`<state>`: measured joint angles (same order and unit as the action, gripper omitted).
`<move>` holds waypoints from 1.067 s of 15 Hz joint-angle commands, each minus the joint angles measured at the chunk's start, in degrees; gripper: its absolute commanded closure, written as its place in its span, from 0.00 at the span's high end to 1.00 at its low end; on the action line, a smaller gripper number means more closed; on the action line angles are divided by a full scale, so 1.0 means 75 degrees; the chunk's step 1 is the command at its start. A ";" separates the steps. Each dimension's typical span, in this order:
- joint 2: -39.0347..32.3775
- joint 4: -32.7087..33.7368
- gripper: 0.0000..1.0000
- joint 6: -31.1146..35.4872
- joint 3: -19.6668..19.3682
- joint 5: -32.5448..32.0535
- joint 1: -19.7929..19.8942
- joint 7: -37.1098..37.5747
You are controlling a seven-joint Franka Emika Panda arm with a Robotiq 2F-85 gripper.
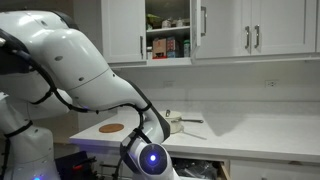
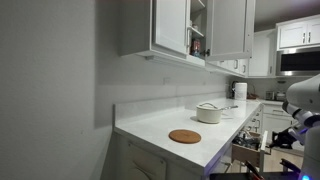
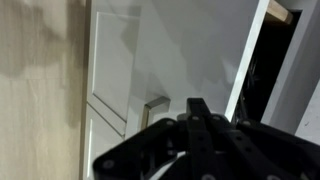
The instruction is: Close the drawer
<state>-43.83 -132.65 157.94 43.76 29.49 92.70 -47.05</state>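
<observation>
Your gripper (image 3: 197, 108) has its fingers pressed together with nothing between them. It hangs very near the flat white front of the drawer (image 3: 190, 50), by the silver handle (image 3: 155, 105). In both exterior views the drawer sticks out open under the white counter (image 2: 160, 125), and its wood side shows.

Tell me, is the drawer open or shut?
Open. In an exterior view the drawer sticks out below the counter, its wooden side showing.
</observation>
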 commanded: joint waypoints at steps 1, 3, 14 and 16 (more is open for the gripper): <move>0.0080 -0.0380 0.00 0.0108 0.0486 -0.0028 0.0186 -0.0214; -0.0019 -0.0439 0.00 0.0180 0.0662 -0.0087 0.0193 -0.0356; 0.0023 -0.0648 0.00 0.0373 0.1038 -0.0550 0.0287 -0.0387; 0.0061 -0.0695 0.00 0.0398 0.1292 -0.0663 0.0499 -0.0431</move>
<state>-45.47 -135.10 159.30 49.83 25.40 93.22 -49.47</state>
